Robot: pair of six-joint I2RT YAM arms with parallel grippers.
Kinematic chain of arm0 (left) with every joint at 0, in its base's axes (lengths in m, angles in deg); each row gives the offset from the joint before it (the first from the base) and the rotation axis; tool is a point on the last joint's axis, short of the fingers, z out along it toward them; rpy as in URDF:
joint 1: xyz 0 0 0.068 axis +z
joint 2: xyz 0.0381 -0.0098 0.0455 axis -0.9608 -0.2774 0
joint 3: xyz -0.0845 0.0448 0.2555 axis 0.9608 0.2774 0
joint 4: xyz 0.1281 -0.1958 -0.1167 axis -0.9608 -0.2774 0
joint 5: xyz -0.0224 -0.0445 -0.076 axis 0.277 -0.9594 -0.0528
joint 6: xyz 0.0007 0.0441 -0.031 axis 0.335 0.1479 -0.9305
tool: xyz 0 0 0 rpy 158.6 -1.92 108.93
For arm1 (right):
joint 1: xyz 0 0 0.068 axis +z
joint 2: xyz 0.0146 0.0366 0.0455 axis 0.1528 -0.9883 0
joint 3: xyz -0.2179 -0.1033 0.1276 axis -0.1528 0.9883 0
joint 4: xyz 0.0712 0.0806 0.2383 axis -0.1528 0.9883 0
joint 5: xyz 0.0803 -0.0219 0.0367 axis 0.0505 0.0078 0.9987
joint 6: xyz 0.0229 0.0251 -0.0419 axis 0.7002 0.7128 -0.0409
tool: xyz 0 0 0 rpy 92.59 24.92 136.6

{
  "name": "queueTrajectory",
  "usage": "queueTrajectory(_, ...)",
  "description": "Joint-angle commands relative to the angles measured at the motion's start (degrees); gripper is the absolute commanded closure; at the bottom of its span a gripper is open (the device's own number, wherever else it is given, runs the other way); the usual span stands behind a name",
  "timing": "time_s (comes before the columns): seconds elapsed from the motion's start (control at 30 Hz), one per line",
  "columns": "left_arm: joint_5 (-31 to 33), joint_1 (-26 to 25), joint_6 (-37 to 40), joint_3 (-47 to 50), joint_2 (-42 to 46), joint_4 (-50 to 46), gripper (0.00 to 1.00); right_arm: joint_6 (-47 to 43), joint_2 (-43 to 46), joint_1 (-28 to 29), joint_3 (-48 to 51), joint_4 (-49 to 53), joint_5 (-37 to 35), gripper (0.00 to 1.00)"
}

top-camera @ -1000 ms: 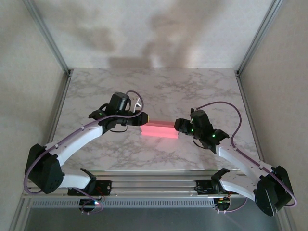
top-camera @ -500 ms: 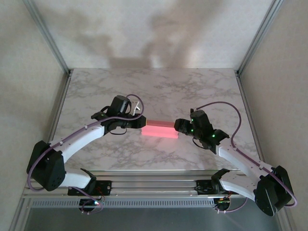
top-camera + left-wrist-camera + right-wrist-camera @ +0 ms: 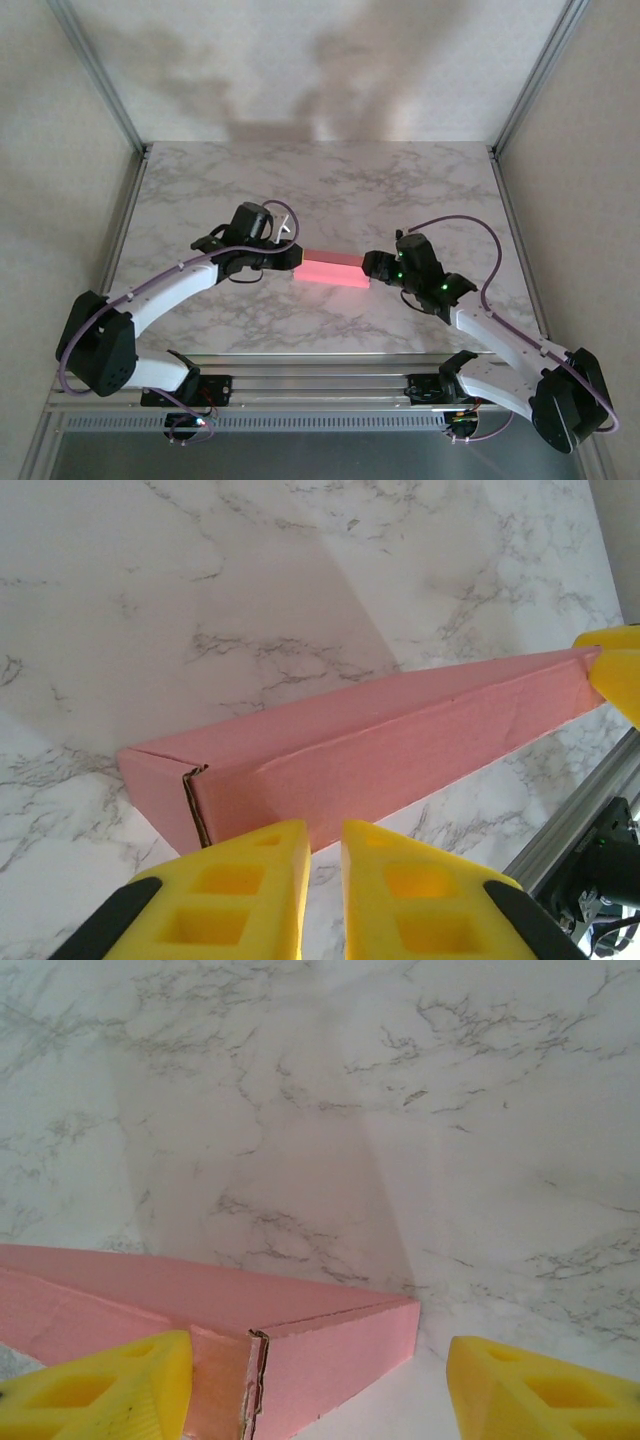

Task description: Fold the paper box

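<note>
Pink card box (image 3: 333,268) lies mid-bench (image 3: 400,190), long axis running left to right, one arm at each end. From above it reads as a low bar, with a darker strip along the far edge and brighter pink on the near side

Left end:
- left fingers (image 3: 293,258) sit right at the box's left end
- in the left wrist view the left fingers (image 3: 240,880) are almost pressed together, with just a thin slit between the yellow pads and nothing seen in the slit
- tips are up against the lower edge of the box (image 3: 400,740) long side, close to its near corner; can't tell if they actually touch
- that corner has an open seam with raw card edge showing
- the box runs away from the camera across the bench (image 3: 200,580), and a yellow pad meets its far end at the frame's right edge
- metal rail (image 3: 570,830) visible bottom right

Right end:
- right fingers (image 3: 370,265) are at the box's right end
- in the right wrist view the right fingers (image 3: 100,1390) are spread wide, one pad at each bottom corner of the frame
- the box (image 3: 150,1290) end corner sits between them: the left-hand pad is right beside or overlapping it, the right-hand pad is clear of it with bare bench (image 3: 400,1110) in the gap, so no clamp
- this end seam is ragged, its card edges not flush

Box sits flat on the marble, its shadow falling behind it
</note>
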Motion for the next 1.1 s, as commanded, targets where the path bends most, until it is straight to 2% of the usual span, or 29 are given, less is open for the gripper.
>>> queueTrajectory(0.0,2.21,0.91,-1.69,3.76,-0.53,-2.86,0.83,0.38,-0.09,0.40,4.05,4.69,-0.58,0.33)
queueTrajectory(0.27,-0.21,1.86,-2.52,2.69,0.48,-2.31,0.83,0.09,0.51,0.31,4.16,4.68,-1.04,0.33)
queueTrajectory(0.53,-6.05,3.72,-4.00,-2.06,4.06,-0.86,0.79,-1.75,0.43,-0.96,-3.65,5.89,4.32,0.30)
queueTrajectory(0.8,-7.16,5.56,-3.02,-2.83,3.83,-0.55,0.78,-3.30,0.28,-3.33,-8.46,8.77,10.03,0.28)
queueTrajectory(1.0,-10.52,5.50,-3.87,-2.09,1.45,2.29,0.78,-4.32,0.26,-3.77,-9.03,13.57,11.14,0.41)
queueTrajectory(1.07,-11.44,5.36,-3.55,-2.13,0.87,2.50,0.77,-4.62,0.40,-4.00,-8.56,14.97,11.14,0.48)
